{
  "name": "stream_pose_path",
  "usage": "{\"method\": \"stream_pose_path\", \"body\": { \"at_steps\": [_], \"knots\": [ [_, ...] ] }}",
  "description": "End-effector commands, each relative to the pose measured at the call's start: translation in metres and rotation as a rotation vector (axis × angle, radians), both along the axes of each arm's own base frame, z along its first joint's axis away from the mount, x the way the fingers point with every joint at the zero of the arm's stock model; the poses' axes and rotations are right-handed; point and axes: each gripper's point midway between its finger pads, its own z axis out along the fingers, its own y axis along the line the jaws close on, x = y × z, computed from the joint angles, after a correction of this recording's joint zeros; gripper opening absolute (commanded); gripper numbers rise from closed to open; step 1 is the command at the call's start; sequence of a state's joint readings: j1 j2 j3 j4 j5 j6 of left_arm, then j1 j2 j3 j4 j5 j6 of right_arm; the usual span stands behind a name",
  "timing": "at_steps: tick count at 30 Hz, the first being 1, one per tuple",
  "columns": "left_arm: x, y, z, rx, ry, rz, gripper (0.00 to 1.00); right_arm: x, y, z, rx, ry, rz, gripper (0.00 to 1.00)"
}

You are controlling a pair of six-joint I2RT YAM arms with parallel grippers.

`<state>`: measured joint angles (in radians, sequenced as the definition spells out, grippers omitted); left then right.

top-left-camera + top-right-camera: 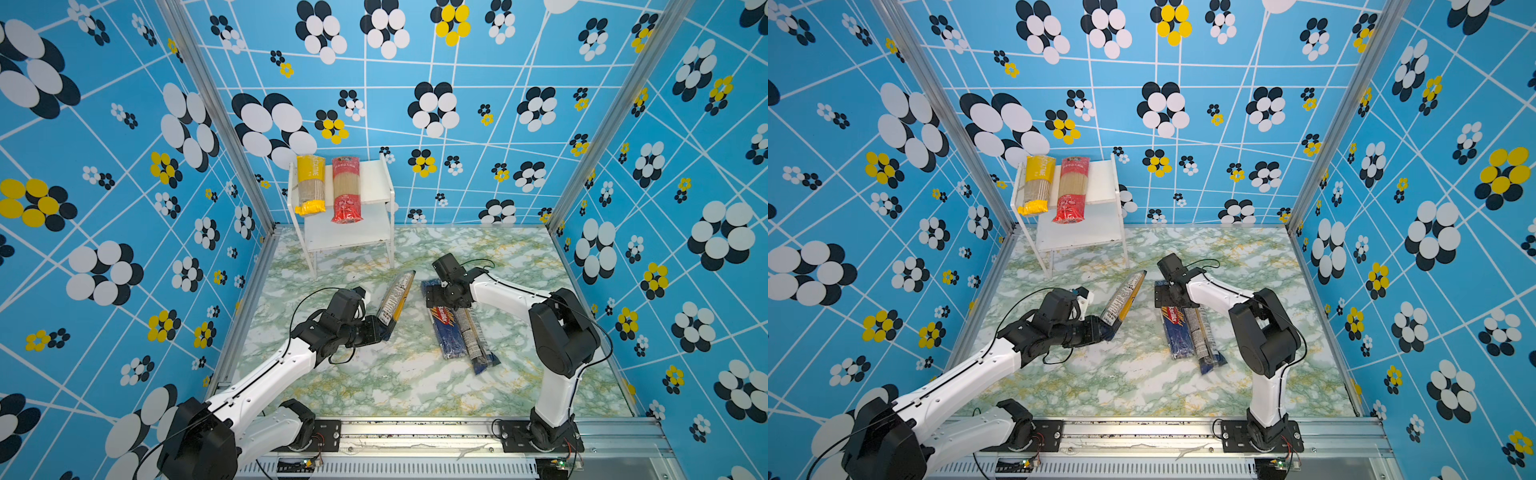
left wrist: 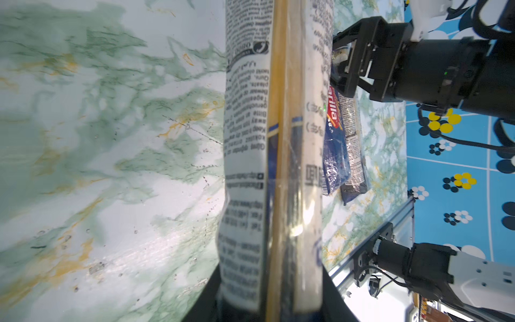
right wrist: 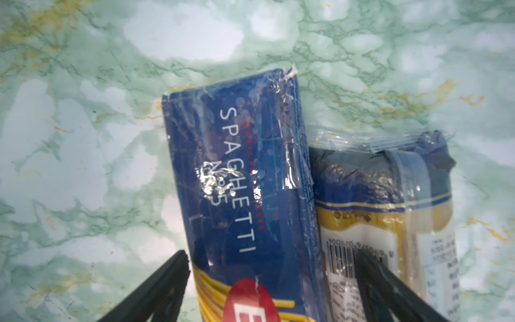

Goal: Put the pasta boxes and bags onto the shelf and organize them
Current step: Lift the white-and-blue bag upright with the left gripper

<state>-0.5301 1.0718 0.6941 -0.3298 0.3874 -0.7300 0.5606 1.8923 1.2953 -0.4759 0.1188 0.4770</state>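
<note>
While the left gripper (image 1: 381,327) pinches the near end of a slim text-covered spaghetti bag (image 1: 398,297), the bag slants away from it toward the far right, its tip near the legs of the white two-tier shelf (image 1: 374,178). Whether that tip touches the marble-patterned table (image 1: 374,382) I cannot tell. The left wrist view shows what the top views do not: the printed film, with a strip of yellow pasta down its middle, runs straight out from between the pressed-in jaws (image 2: 273,139).

The shelf stands at the far left of the table. On its upper board lie a yellow pasta bag (image 1: 310,185) and, just to its right, a red pasta bag (image 1: 345,189) — both overhang the near edge.

Right of centre, the Barilla spaghetti box (image 1: 446,332) lies flat with a second text-covered bag (image 1: 473,336) against its right side. The right gripper (image 1: 436,293) hangs over the box's far end. Only the right wrist view shows its stance — fingers (image 3: 161,281) spread wide, one beside the box (image 3: 242,181), the other over the second bag's (image 3: 384,209) barcode, gripping nothing.
</note>
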Motion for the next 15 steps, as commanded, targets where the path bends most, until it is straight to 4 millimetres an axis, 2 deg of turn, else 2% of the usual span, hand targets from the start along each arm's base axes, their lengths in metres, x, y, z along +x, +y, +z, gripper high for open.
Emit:
{"method": "stream_pose_path", "body": {
  "at_steps": [1, 7, 15],
  "knots": [
    [0.015, -0.025, 0.109, -0.242, -0.285, -0.09, 0.0, -0.001, -0.012, 0.0, -0.033, 0.011, -0.004, 0.96],
    [0.005, -0.025, 0.165, -0.345, -0.39, -0.127, 0.0, 0.0, -0.011, 0.0, -0.029, 0.011, -0.003, 0.96],
    [-0.003, -0.016, 0.227, -0.406, -0.529, -0.129, 0.0, -0.001, -0.012, -0.001, -0.031, 0.017, -0.001, 0.96]
  ]
}}
